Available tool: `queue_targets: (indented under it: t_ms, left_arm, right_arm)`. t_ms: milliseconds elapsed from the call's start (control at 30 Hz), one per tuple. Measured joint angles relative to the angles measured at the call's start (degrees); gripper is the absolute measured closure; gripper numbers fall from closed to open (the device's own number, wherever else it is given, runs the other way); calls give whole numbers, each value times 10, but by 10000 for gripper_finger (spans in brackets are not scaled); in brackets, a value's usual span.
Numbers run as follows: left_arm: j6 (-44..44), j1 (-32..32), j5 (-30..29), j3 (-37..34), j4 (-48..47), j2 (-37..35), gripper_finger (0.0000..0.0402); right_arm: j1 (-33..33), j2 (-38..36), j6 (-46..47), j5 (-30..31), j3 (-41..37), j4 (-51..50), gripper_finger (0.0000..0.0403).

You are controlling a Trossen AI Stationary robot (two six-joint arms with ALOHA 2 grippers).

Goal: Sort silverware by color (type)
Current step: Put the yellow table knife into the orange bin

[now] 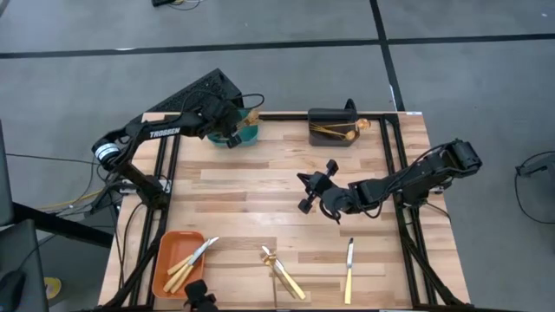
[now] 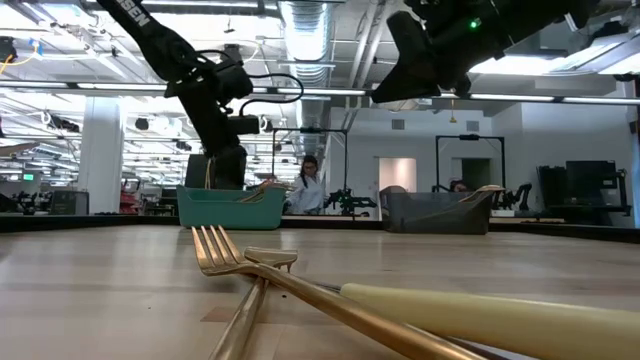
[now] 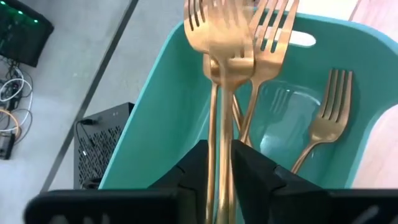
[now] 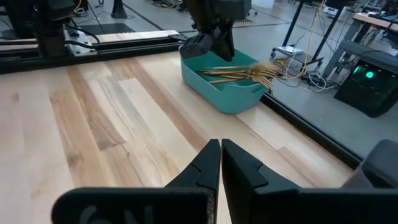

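On the left, the left gripper hangs over the teal plastic bin at the worktop's far edge, because forks belong there. Its jaws pinch a slim gold fork by the handle, tines out over the bin; the grip looks slack, probably a release. The left wrist view shows this fork and the gold forks already lying inside.

The dark grey bin holds gold spoons. The right gripper hovers mid-worktop, jaws pressed together on nothing, as its wrist view confirms.

The high view shows the orange bin with knives, a loose gold fork pair and one knife waiting along the near edge.
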Motion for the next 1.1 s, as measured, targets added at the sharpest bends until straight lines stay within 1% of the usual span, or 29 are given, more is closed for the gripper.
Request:
queue_targets:
  t_ms: [267,333,433,533,667,900,1100]
  left_arm:
    - [-14,0,-38,0,-9,0,292]
    - [-35,-4,-24,0,-25,0,286]
    - [-49,-18,25,0,-43,-2,284]
    - [-54,-45,35,-2,-42,-3,284]
    - [-72,-94,33,-3,-40,-3,284]
    - [-126,-209,33,-3,-40,-3,284]
    - [-180,-329,8,-3,-36,-3,284]
  right_arm:
    - [2,0,0,-2,0,-4,363]
    - [2,0,15,-2,0,-22,363]
    - [1,0,48,-6,0,-60,363]
    - [1,13,79,-44,0,-92,362]
    - [4,46,103,-92,-3,-91,362]
    - [32,99,105,-94,-3,-73,362]
    - [47,105,133,-96,-3,-79,362]
